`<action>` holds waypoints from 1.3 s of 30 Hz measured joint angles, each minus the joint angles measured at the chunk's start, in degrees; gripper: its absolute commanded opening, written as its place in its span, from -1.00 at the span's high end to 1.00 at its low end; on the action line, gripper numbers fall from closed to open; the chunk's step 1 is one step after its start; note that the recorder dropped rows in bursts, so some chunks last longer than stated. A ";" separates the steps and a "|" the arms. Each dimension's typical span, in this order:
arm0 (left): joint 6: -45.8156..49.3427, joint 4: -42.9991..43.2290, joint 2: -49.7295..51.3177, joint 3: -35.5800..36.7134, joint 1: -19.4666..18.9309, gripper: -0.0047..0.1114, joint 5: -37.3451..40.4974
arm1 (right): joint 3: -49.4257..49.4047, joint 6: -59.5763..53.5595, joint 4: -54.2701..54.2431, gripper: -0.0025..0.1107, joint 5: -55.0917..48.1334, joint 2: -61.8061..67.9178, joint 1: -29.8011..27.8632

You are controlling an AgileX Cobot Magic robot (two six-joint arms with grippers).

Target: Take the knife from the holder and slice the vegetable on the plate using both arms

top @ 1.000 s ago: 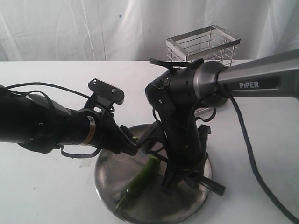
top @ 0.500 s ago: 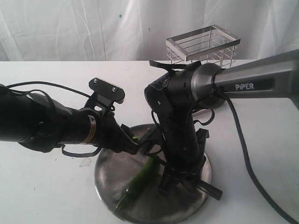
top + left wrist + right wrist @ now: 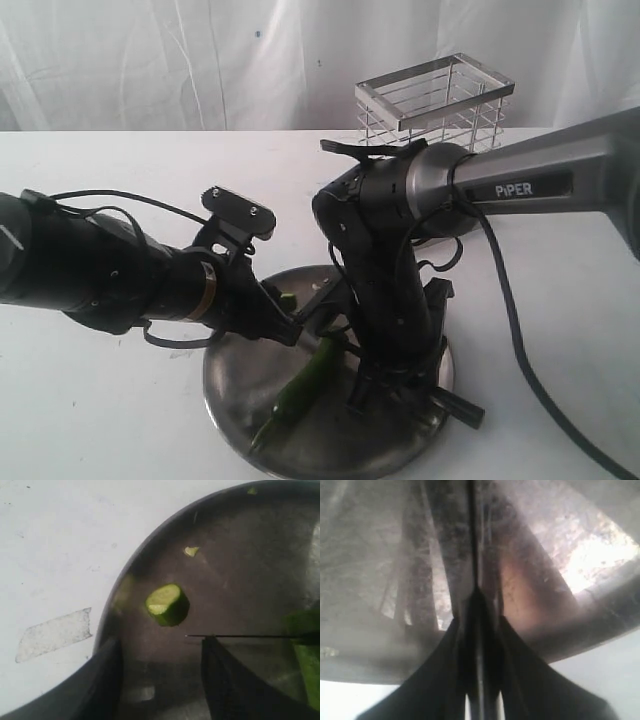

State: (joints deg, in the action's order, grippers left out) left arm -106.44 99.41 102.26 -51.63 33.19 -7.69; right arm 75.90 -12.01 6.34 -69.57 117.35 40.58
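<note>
Slicing is under way. The knife is out of the holder, which stands empty of it at the back of the table, and the right gripper has its fingers pinched tight on the black handle. The thin dark blade hangs edge-down over the plate.

The left gripper hovers low over the plate's back left part with its fingers spread wide and nothing between them. The chili lies loose on the plate, slender, glossy green, its stem pointing to the front edge. One stubby round slice sits apart, its pale inside showing.

By my reckoning the next cut needs the left fingers to steady the chili beside the blade. That steel is dull, smooth and slippery, so the pepper could skid.
</note>
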 measured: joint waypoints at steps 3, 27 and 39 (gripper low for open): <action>-0.23 0.42 0.13 -0.72 -1.25 0.02 -2.03 | 0.00 0.10 0.00 0.96 0.00 0.00 0.00; 2.49 -2.77 0.89 -1.20 -19.72 0.92 -38.17 | 0.13 -2.07 -1.34 0.96 0.18 0.00 0.00; 5.79 -9.73 5.43 -1.24 -19.32 0.92 -43.21 | 0.13 -2.21 -1.34 0.96 0.18 0.00 0.00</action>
State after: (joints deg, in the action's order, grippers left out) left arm -100.66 89.67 107.69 -52.87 13.86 -50.90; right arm 76.03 -14.22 5.00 -69.39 117.35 40.58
